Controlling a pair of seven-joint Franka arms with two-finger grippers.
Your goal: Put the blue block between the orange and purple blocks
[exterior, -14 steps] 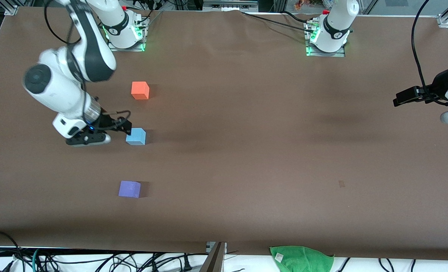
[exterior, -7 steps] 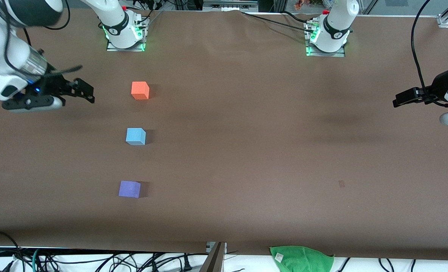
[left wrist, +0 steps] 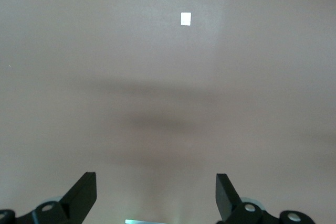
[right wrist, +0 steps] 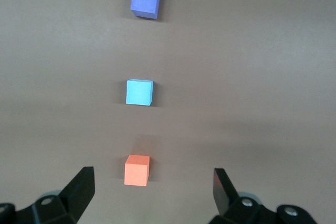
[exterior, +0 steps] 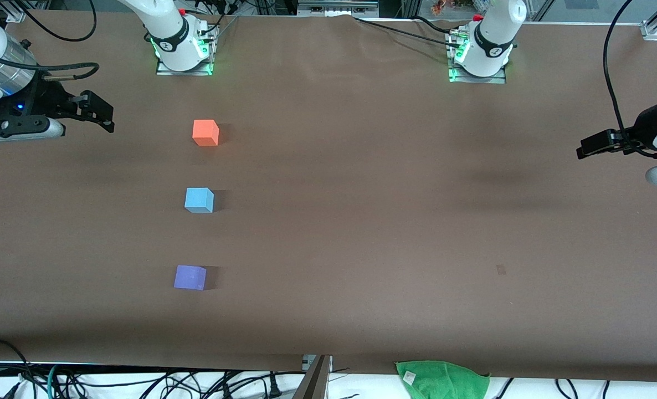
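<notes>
front view: right tool pulled away, blue block unmoved

Right wrist camera looks down on the brown table surface. Three small matte cubes lie on it in one straight row, well apart from each other and evenly spaced: orange block, blue block, purple block. The blue block sits between the other two. The orange block is the one closest to the right gripper; the purple one is the most distant from it. Both black fingers stand wide apart with nothing between them and touch no block.
</notes>
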